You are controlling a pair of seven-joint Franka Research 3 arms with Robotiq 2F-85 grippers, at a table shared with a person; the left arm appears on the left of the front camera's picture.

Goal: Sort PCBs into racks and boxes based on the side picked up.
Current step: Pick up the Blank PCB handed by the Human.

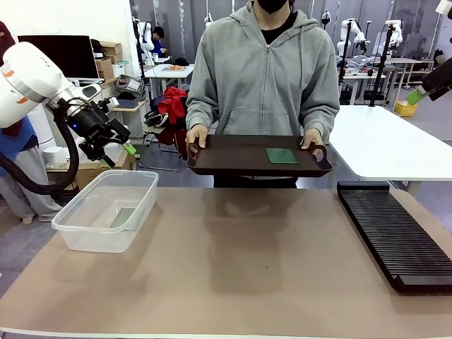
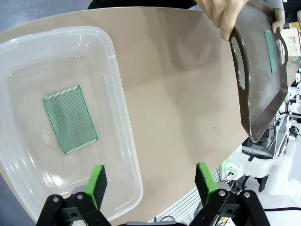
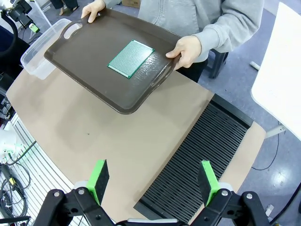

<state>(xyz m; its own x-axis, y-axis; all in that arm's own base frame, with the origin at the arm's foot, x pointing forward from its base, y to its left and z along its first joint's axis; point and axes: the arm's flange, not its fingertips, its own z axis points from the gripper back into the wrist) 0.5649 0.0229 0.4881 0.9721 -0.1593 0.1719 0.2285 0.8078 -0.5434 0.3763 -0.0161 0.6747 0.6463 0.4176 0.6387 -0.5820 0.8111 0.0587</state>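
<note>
Green against the dark brown tray [image 1: 233, 161], a PCB [image 1: 282, 155] is lying flat on the tray's right half as the robot faces it. It is close to the person's hand [image 1: 311, 138] that is gripping that end handle. The other hand [image 1: 196, 135] is holding the opposite handle, and the tray is being offered roughly level at the far edge of the table [image 1: 233, 268].

The left gripper [image 2: 150, 175] is hanging over the clear box [image 2: 124, 117] at the table's left end, its jaws spread wide with nothing between them. A second PCB [image 2: 70, 119] is resting flat on the box's floor. The right gripper [image 3: 153, 178] is hovering high above the near end of the black rack [image 3: 202, 160], and it too is fully spread and empty.

The coming move is turning on one relation: the PCB on the tray is sitting toward the robot's right. That is well apart from the left gripper and, by the look of it, nearer the right one, ahead of it and lower. In the right wrist view the PCB's long axis seems to be running across the tray's width, from person to robot. It is also lying slantwise to the line between that gripper's fingers, so a reach from the right would probably be calling for a roll of the wrist before the pads could square up to the PCB's edges.
</note>
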